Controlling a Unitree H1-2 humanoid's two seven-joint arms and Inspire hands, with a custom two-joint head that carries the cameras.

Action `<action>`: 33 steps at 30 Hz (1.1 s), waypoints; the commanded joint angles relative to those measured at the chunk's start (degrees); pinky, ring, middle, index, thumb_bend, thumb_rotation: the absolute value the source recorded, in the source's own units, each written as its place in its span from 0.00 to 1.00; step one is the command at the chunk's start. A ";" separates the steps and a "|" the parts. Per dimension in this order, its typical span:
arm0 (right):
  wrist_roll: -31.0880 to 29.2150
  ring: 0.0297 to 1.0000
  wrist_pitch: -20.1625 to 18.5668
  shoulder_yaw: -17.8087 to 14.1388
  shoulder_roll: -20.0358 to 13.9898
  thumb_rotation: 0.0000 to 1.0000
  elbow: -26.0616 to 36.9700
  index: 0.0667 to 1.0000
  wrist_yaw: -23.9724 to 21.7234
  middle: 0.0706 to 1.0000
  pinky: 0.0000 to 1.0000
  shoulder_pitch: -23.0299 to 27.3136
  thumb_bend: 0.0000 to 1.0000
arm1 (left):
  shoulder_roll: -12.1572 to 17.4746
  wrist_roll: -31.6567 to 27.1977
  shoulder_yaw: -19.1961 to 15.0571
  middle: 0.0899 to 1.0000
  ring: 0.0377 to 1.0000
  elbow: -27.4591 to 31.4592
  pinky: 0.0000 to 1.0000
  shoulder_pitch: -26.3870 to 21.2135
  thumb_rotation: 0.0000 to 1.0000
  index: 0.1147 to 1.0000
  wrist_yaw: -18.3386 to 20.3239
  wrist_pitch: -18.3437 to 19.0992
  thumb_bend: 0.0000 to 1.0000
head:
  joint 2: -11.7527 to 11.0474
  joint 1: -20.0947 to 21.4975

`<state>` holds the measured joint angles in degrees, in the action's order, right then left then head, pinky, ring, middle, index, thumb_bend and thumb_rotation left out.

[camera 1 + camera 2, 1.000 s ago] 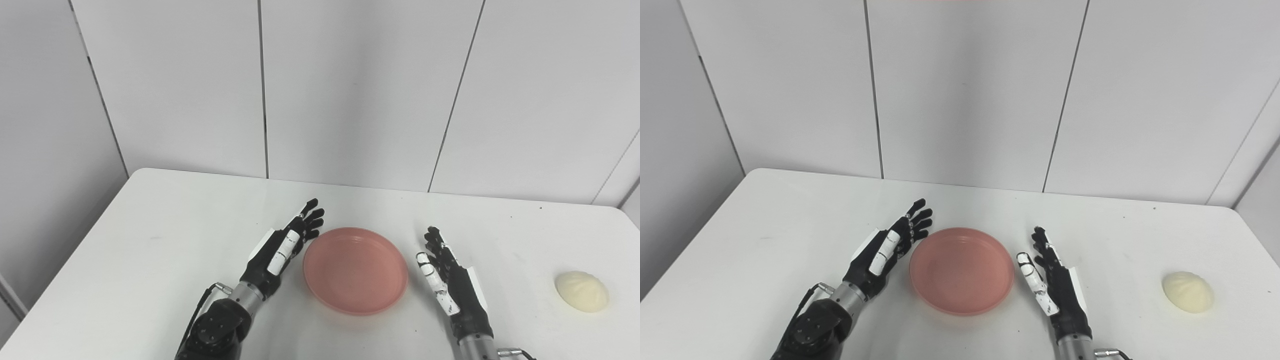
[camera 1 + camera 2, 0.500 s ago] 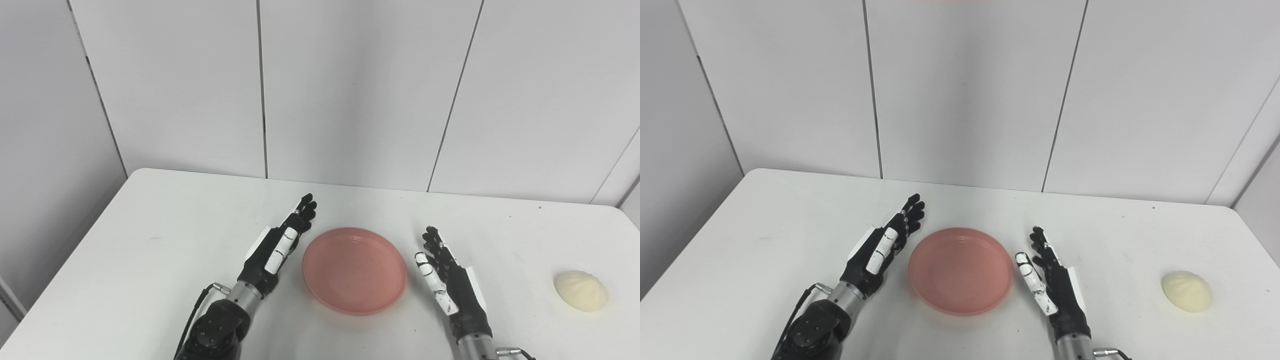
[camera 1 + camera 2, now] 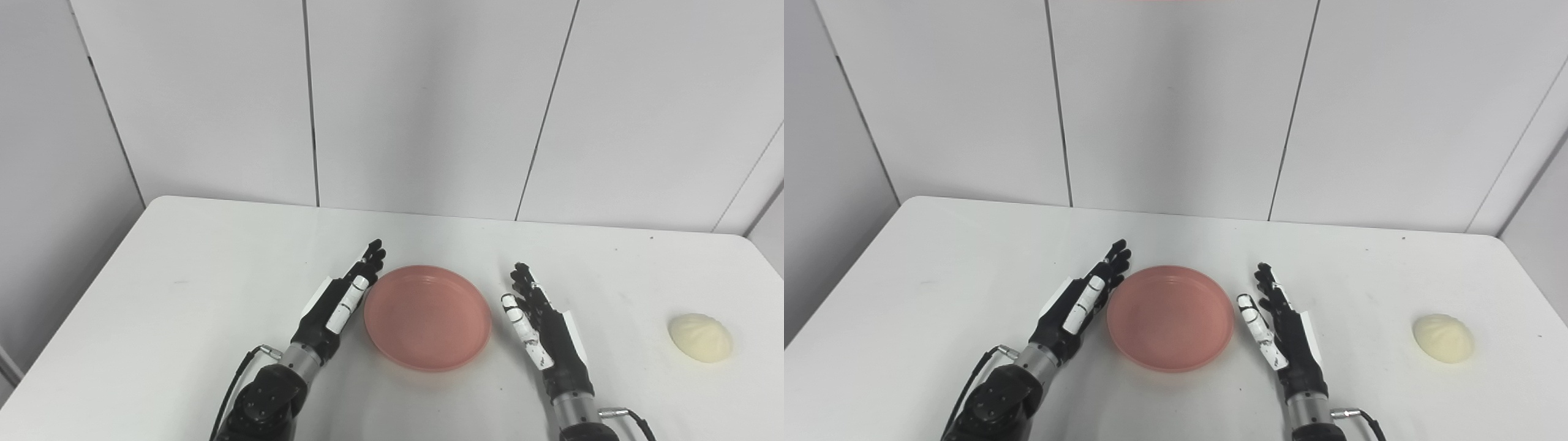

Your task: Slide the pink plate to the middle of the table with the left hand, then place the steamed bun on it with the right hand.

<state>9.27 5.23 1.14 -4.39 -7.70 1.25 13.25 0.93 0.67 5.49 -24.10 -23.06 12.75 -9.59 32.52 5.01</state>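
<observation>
On the white table (image 3: 184, 318), the left hand (image 3: 335, 301) lies low on its edge just left of the pink plate (image 3: 427, 316), its fingers (image 3: 371, 257) stretched forward and pressed close together, holding nothing; its thumb side sits right beside the plate's left rim, though whether it actually touches the rim cannot be told. The pink plate stands flat and bare near the middle of the table, between the two hands. Just to its right, the right hand (image 3: 542, 327) also stands on its edge, palm facing the plate, its fingers extended and only slightly apart, gripping nothing; a narrow strip of table shows between it and the plate's right rim. Well apart from both, far over toward the right edge of the table, the steamed bun (image 3: 700, 337) rests alone on the surface, a pale cream dome. Behind the table rises a wall of plain grey panels (image 3: 429, 104) with dark vertical seams.
</observation>
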 commanded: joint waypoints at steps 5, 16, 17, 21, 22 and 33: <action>-0.55 0.92 0.72 -0.28 0.73 0.85 -0.20 0.92 0.89 0.91 0.90 0.57 0.54 | -1.20 -0.26 -0.14 1.00 1.00 0.69 1.00 2.65 1.00 1.00 -2.00 3.46 0.58 | 0.08 -0.08; -0.27 0.92 0.44 -0.35 0.88 0.86 0.20 0.92 1.02 0.91 0.90 0.45 0.53 | -1.80 -3.34 -1.69 1.00 1.00 2.06 1.00 2.54 1.00 1.00 -1.76 8.71 0.63 | 0.12 -0.15; -0.29 0.92 0.50 -0.38 0.91 0.85 0.17 0.92 1.07 0.91 0.90 0.44 0.53 | -1.81 -3.60 -1.70 1.00 1.00 2.34 1.00 2.61 1.00 1.00 -1.74 8.94 0.63 | 0.15 -0.12; -0.07 0.92 0.73 -0.32 0.74 0.86 0.19 0.92 1.02 0.91 0.89 0.43 0.53 | -1.84 -4.52 -1.71 1.00 1.00 2.30 1.00 2.63 1.00 1.00 -1.77 9.43 0.64 | 0.23 -0.17; -0.15 0.92 0.95 -0.38 0.72 0.86 0.15 0.92 1.03 0.91 0.89 0.45 0.53 | -1.87 -4.67 -1.70 1.00 1.00 2.25 1.00 2.66 1.00 1.00 -1.79 9.40 0.64 | 0.24 -0.17; -5.72 0.94 8.15 -3.99 0.24 0.81 -3.58 0.93 1.52 0.94 0.91 2.62 0.51 | -3.13 -6.18 -2.49 1.00 1.00 3.50 1.00 3.46 1.00 1.00 -3.14 10.29 0.64 | 0.30 0.42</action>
<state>4.79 10.17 -1.95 -4.18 -10.29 1.75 15.03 -1.94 -5.29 3.16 -19.24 -20.51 10.33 -1.81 32.78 5.45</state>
